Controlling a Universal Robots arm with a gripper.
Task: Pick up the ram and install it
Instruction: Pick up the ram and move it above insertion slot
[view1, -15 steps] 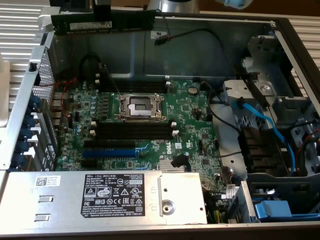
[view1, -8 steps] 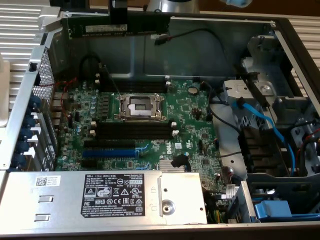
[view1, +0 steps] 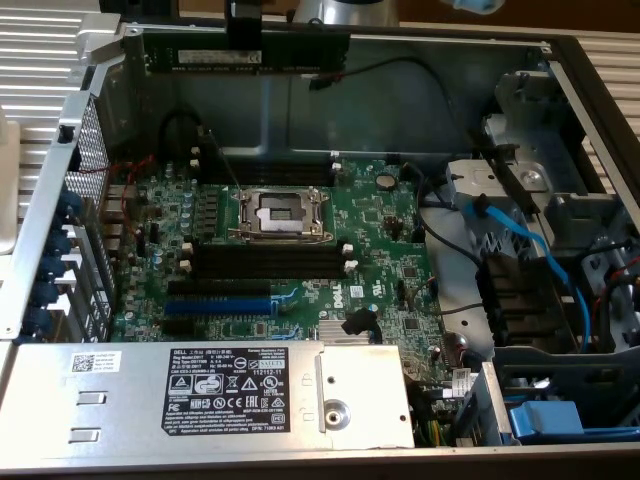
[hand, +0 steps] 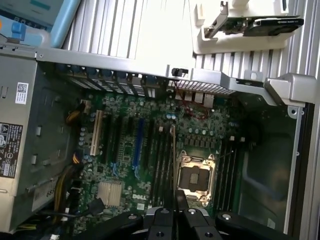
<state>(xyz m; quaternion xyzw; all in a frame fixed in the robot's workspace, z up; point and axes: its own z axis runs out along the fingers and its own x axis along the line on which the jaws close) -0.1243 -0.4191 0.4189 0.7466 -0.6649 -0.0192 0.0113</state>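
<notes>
The ram is a long dark-green stick with a white label strip. It hangs level above the far wall of the open computer case, and my gripper is shut on its middle from above. In the wrist view the ram shows edge-on as a thin line running out from between my fingertips, over the motherboard beside the CPU socket. The long black slots with white end clips lie on the green motherboard, well below and nearer than the ram.
A blue slot lies beside the black slots. The CPU socket sits between the black slots. The silver power supply spans the near edge. Drive bays with blue cables stand at the exterior view's right, and a perforated metal wall at its left.
</notes>
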